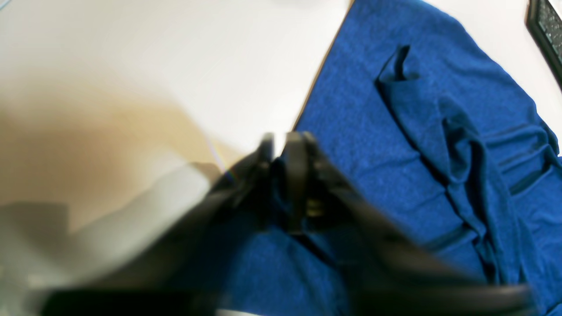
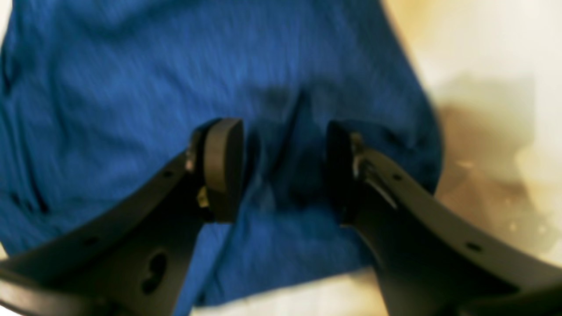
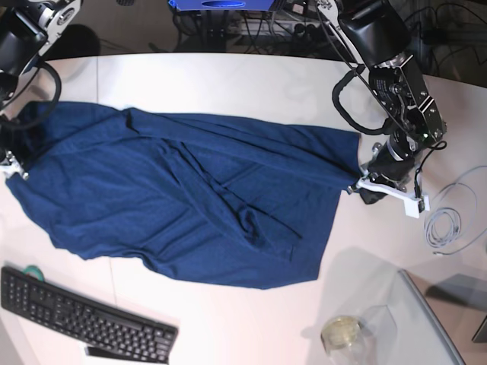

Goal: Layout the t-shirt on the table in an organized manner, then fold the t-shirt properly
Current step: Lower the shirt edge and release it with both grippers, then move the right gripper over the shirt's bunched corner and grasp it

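The soft, creased blue t-shirt (image 3: 183, 205) lay spread on the smooth white surface (image 3: 251, 84). Right fingers (image 2: 224, 166) stood wide apart over cloth; left fingers (image 1: 294, 175) nearly closed, pinching its edge.

The left gripper (image 1: 281, 145) was smeared by blur in its wrist view, so whether its jaws pinched the t-shirt (image 1: 395, 145) could not be told. At nine o'clock in the base view, the right gripper (image 3: 15, 163) was partly cut off by the picture's edge.
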Available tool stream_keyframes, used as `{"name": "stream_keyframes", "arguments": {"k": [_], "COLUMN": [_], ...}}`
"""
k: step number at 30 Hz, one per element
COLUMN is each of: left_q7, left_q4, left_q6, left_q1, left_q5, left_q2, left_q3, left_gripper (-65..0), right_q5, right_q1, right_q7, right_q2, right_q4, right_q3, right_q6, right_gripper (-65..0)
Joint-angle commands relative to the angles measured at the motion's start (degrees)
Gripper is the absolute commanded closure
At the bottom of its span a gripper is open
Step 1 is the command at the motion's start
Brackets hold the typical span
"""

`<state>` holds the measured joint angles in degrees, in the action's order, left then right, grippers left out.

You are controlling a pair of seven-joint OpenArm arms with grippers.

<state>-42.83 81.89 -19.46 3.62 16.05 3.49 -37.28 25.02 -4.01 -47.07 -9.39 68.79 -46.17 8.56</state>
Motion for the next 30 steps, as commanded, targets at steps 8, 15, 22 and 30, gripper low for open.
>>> {"name": "stream_keyframes", "arguments": {"k": [8,15,22,30], "left_q7": [1.5,1.4,1.5,1.5], "left_q4": [7.9,14.0,13.2,11.3], "left_q6": [-0.6,-12.5,-20.5,-20.5], "left_q1": [0.0,-10.9,-18.3,-18.9], "left_q5": [1.1,1.1,1.1,1.0], "left_q2": [-0.5,-3.8,-5.8,-6.0], "left_q3": [-6.9,-17.2,-26.6,-30.1], "left_gripper": [-44.9,-44.8,-44.8,-44.8], "right_q5": [0.4,0.3,0.3,0.7], "right_q1": [10.4,17.6,19.1,19.4], "right_q7": [-1.0,-1.8,-1.2,0.5], "right_q2": [8.6,15.8,15.8,16.1], "right_q4": [21.3,24.1,23.9,23.9], "right_q3": [7.2,15.3,18.3,18.5], "right_q6": [7.8,7.8,3.5,1.4], "right_gripper": [-29.3,-29.3,-30.0,-36.6]}}
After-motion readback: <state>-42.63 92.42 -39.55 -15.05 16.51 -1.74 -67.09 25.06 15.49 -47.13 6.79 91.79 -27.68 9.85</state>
